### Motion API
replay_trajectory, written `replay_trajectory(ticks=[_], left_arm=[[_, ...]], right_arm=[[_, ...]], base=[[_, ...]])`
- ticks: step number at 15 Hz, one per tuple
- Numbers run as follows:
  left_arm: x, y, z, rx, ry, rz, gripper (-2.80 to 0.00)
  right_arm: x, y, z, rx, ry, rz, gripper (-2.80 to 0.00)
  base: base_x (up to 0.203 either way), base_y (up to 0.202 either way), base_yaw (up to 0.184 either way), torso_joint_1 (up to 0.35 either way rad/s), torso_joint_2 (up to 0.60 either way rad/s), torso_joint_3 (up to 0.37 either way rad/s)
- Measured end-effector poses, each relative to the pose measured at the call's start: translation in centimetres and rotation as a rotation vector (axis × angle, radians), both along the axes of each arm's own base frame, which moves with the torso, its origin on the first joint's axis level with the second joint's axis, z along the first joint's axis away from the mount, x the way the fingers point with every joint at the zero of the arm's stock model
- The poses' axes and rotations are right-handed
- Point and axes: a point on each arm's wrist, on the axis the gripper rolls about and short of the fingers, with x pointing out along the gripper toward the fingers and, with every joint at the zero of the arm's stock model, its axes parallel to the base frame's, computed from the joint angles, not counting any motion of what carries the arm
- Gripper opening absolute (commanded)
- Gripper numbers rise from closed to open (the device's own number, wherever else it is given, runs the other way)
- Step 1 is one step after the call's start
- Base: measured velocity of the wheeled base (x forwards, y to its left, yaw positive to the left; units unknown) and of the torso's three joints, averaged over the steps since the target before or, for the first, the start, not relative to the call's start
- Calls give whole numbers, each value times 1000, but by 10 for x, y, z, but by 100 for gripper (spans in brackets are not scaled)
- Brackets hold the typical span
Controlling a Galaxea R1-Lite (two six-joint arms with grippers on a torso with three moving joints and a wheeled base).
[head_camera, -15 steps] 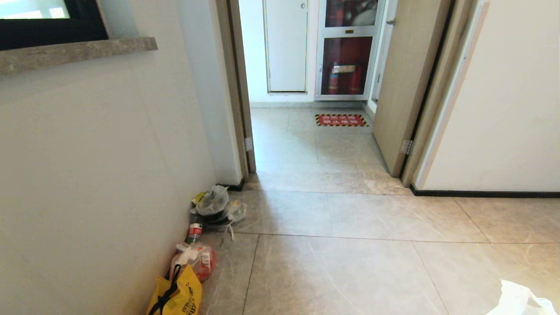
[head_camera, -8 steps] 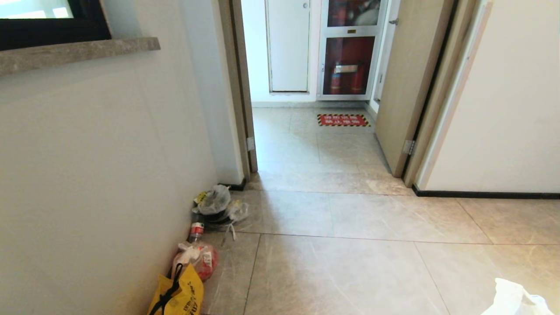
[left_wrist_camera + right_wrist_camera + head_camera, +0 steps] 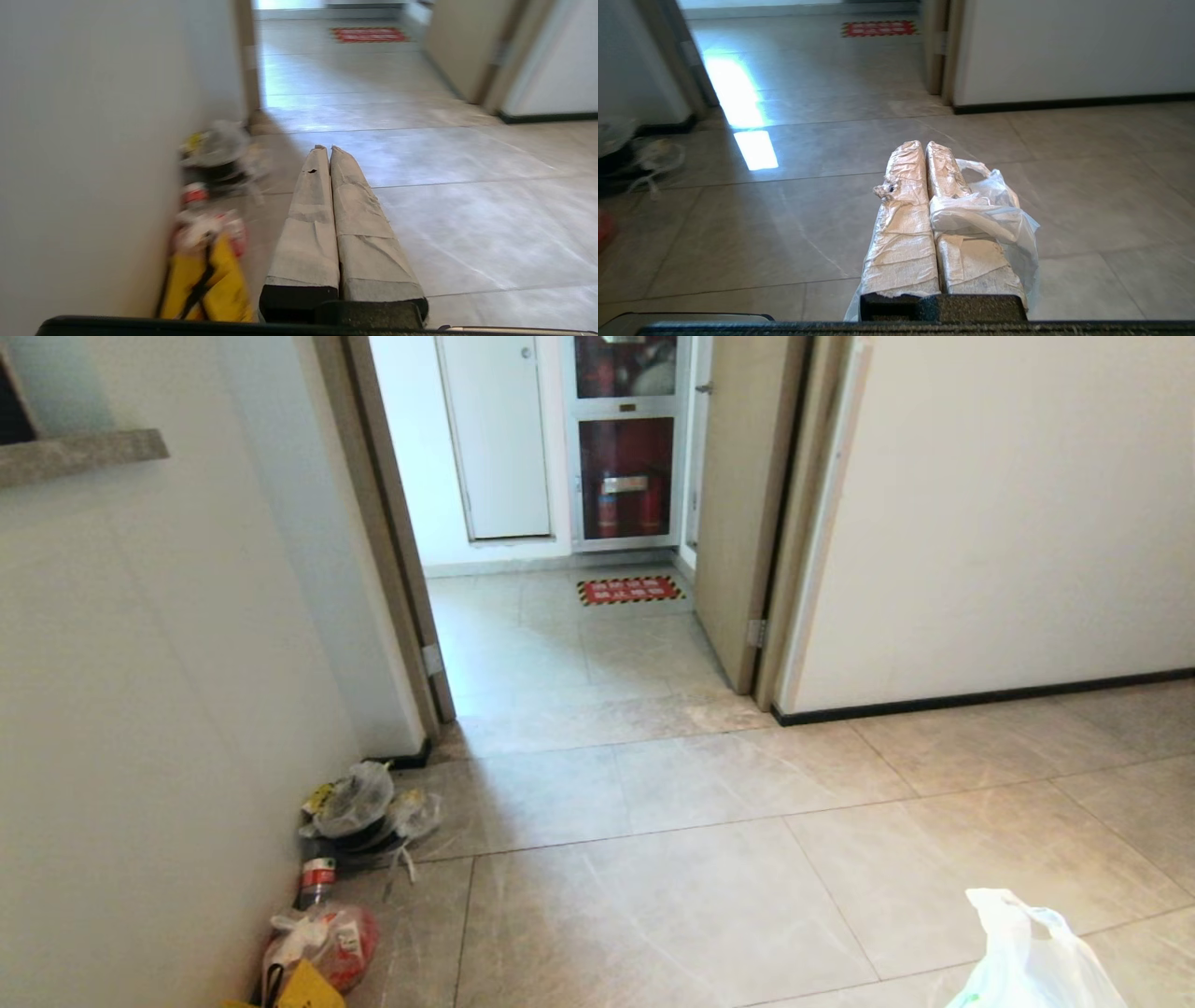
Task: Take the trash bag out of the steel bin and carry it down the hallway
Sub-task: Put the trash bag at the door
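Along the left wall (image 3: pixel 140 709) sits a heap of rubbish bags (image 3: pixel 359 807), a bottle (image 3: pixel 317 877) and a yellow bag (image 3: pixel 303 989). The left gripper (image 3: pixel 325 150) is clenched on nothing, pointing out over the floor (image 3: pixel 653 896). The doorway (image 3: pixel 560 523) is straight ahead. Over on the right, the right gripper (image 3: pixel 923 145) is grasping the trash bag (image 3: pixel 990 214), which is pinched between its fingers and draped off the side, above the tiles.

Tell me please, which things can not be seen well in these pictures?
- The steel bin: in no view.
- The trash bag: the head view's bottom edge cuts it; in the right wrist view the right gripper covers part of it.
- The yellow bag: cut by the same edge; blurred in the left wrist view.
- The red floor sign: lettering too small.
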Motion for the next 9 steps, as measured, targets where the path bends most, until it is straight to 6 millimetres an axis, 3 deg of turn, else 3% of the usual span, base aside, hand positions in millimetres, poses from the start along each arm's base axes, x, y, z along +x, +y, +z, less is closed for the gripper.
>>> replay_trajectory(ticks=[9], left_arm=[[0,0,0,0,0,0,-280]], right_arm=[[0,0,0,1,0,-1,-280]], base=[[-1,10,-169,3,3,2]])
